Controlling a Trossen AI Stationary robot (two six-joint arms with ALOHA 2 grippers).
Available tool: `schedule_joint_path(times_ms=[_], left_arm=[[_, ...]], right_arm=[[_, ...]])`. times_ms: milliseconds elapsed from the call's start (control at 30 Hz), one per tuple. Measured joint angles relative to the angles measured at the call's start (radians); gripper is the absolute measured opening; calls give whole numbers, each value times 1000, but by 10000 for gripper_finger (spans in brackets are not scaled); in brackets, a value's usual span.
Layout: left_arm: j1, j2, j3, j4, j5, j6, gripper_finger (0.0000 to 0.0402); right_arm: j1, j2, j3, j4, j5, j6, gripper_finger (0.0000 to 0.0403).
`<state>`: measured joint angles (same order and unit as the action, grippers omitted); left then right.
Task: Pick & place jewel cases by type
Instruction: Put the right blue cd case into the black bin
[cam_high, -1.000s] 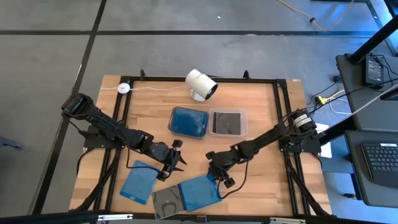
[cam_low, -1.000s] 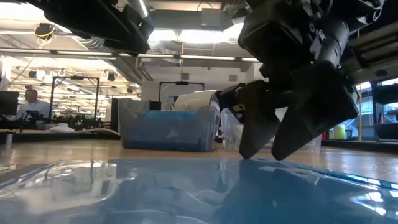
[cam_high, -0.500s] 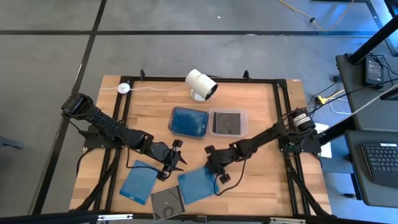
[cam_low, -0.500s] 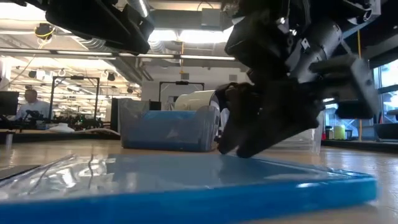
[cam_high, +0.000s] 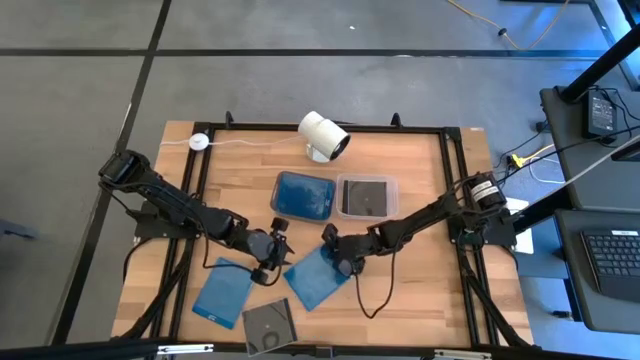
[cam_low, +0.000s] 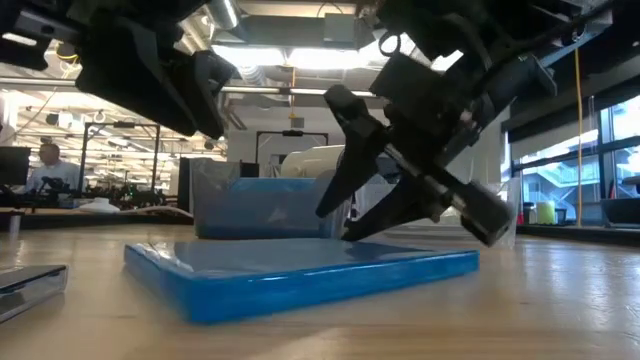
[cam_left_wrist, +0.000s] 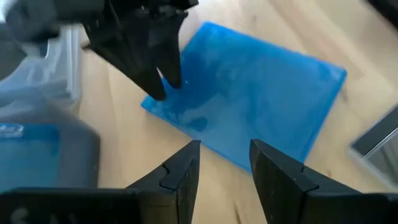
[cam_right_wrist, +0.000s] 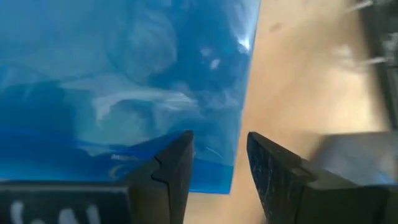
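Observation:
A translucent blue jewel case (cam_high: 318, 280) lies flat on the wooden table between my two grippers, turned like a diamond. My right gripper (cam_high: 333, 252) stands at its far corner, fingers a little apart with that corner between them. My left gripper (cam_high: 277, 254) hovers open just left of the case, touching nothing; in its wrist view its fingers (cam_left_wrist: 180, 180) frame the case's near edge. A second blue jewel case (cam_high: 223, 292) and a dark grey one showing a disc (cam_high: 268, 325) lie flat near the front edge. My right gripper has the blue case's far corner (cam_right_wrist: 231, 180) between its two fingers, one finger over the case's edge, the other beside it on the table side. The fingers slant down from the table's right and far side (cam_low: 345, 225). The case lies flat on the table.
A blue tub (cam_high: 303, 195) and a clear tub with something dark inside (cam_high: 365, 196) stand side by side at the table's middle. A white cylindrical camera (cam_high: 323, 135) stands behind them. Bare wood lies to the right of the case and at the front right.
My right gripper has gone toward the table's left and far edge and rolled about its own axis. The blue case has slid with it away from the near edge and turned about, coming off the dark grey case's side.

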<state>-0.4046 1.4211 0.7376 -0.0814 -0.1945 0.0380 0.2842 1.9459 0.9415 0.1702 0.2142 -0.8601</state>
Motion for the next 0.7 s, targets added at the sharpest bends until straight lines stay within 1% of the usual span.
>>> schedule_joint_path(times_ms=[67, 133, 267, 367, 433, 500, 600, 700], left_arm=[[0, 0, -1, -7, -1, 1, 137], [0, 0, -1, 1, 6, 1, 137], [-2, 0, -1, 9, 14, -8, 137], [-2, 0, -1, 6, 38, -54, 137], [-2, 0, -1, 0, 54, -69, 137], [-2, 0, -1, -17, 54, -69, 136], [-2, 0, -1, -64, 11, -61, 136], [-1, 0, -1, -96, -30, -3, 136]], right_arm=[[2, 2, -3, 31, 62, -12, 158], [1, -1, -4, 83, 98, 24, 158], [20, -43, -4, 68, 87, 72, 158], [56, -99, 5, 77, 71, 155, 158], [77, -126, 7, 62, 34, 240, 158], [96, -144, 6, 36, -31, 344, 158], [111, -162, 9, 12, -158, 502, 158], [115, -151, 6, -36, -247, 652, 158]])
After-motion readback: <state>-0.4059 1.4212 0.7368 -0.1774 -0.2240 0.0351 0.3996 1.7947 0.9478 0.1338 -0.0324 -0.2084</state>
